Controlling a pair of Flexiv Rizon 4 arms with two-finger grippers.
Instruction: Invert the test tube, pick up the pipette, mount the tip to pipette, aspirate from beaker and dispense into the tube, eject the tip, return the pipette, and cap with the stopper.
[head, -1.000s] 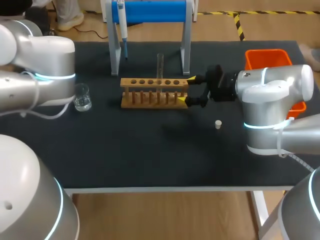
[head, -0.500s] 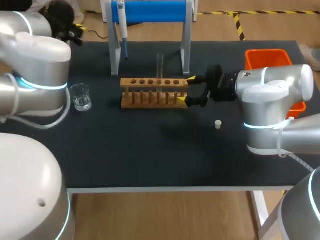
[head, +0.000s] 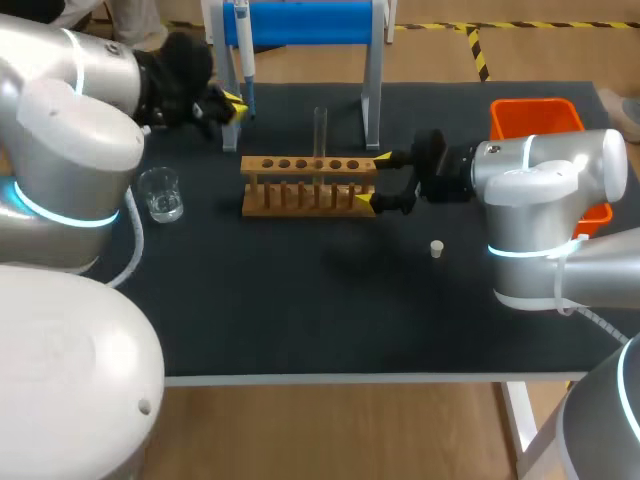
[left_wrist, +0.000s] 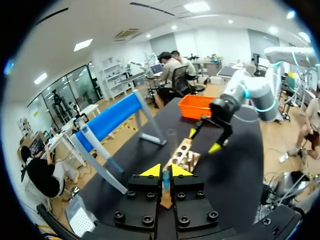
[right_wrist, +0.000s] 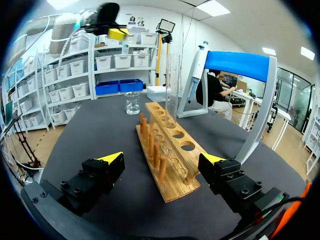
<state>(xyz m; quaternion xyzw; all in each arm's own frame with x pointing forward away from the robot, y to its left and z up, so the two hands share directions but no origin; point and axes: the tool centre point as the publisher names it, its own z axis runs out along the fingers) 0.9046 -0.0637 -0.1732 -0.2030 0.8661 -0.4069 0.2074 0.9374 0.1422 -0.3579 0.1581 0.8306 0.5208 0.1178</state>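
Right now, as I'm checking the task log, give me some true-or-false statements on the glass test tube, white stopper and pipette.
The clear glass test tube stands upright in the wooden rack. True.
The small white stopper caps the tube. False: it sits on the black table, apart from the rack.
The right gripper is open around the rack's end. True.
The blue-topped pipette lies on the table. False: it hangs on the blue stand.

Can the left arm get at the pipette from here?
Likely yes: the left gripper is close beside the pipette hanging on the blue stand, with nothing between them. Its fingers look shut, so they must open first.
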